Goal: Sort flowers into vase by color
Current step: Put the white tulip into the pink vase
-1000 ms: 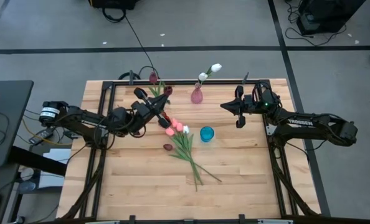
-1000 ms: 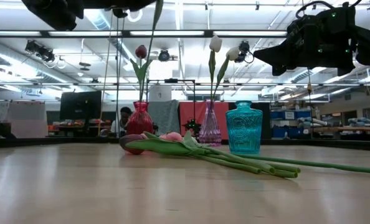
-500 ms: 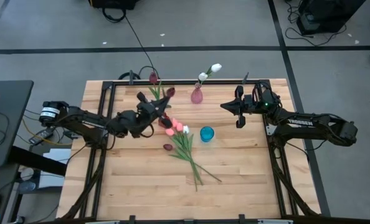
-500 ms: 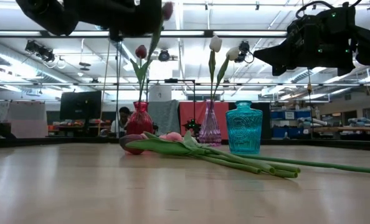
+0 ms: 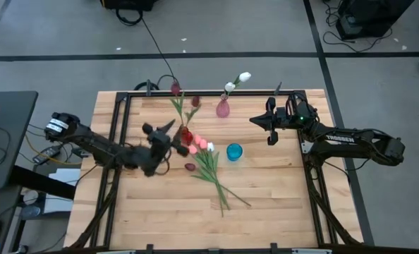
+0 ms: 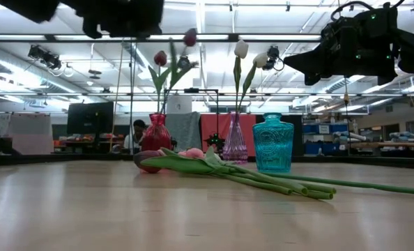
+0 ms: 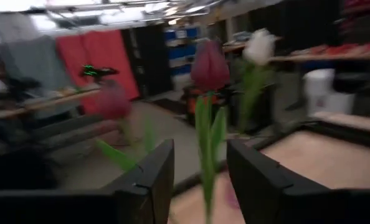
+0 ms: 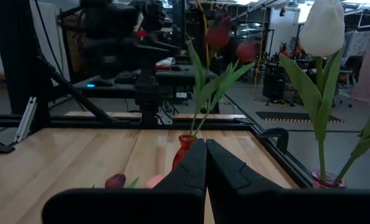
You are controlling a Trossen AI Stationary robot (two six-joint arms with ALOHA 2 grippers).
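Observation:
A red vase holds two maroon tulips, whose stems stand in its neck. A pink vase holds two white tulips. A blue vase stands empty. Several flowers with pink, white and maroon heads lie flat on the table. My left gripper is open just left of the red vase. In the left wrist view a maroon tulip shows beyond the gap between its fingers. My right gripper hovers shut at the right, clear of everything.
A black frame runs round the table's top. The near half of the wooden table is bare but for the lying flowers' stems. Cables and a monitor lie off the table's left edge. In the low view a person sits far behind the table.
My left gripper has let go of a maroon tulip, swung round and drawn back down toward the table's near left. The tulip now stands by itself in the red vase beside the other maroon one.

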